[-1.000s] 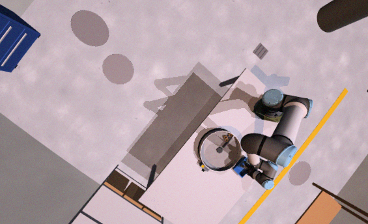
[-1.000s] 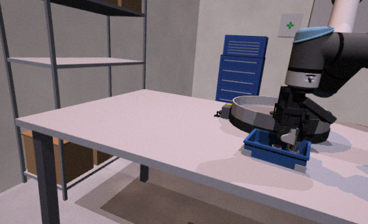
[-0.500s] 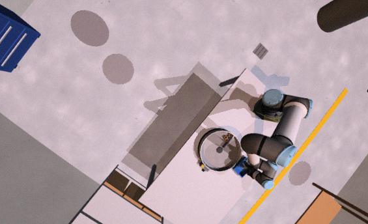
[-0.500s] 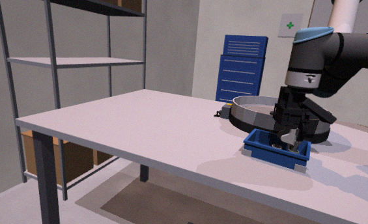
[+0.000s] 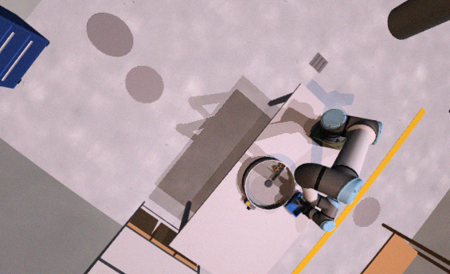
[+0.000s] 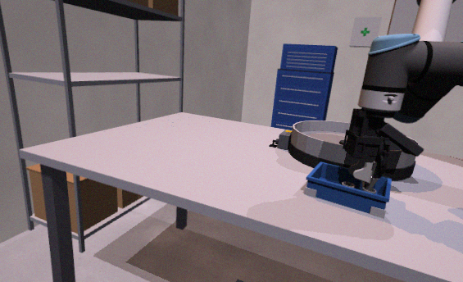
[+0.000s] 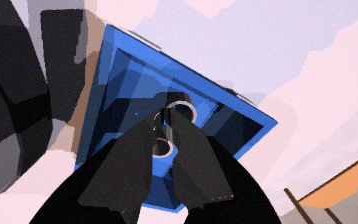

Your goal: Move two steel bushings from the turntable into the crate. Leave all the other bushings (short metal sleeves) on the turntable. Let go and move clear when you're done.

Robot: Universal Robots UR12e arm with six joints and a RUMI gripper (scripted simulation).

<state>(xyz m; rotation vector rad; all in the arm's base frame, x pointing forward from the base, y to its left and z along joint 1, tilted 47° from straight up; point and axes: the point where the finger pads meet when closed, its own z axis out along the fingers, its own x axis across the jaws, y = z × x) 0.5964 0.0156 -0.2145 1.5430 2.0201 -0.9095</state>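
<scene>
A metal shelf rack point(image 6: 66, 78) stands beside the table point(image 6: 153, 160).
</scene>
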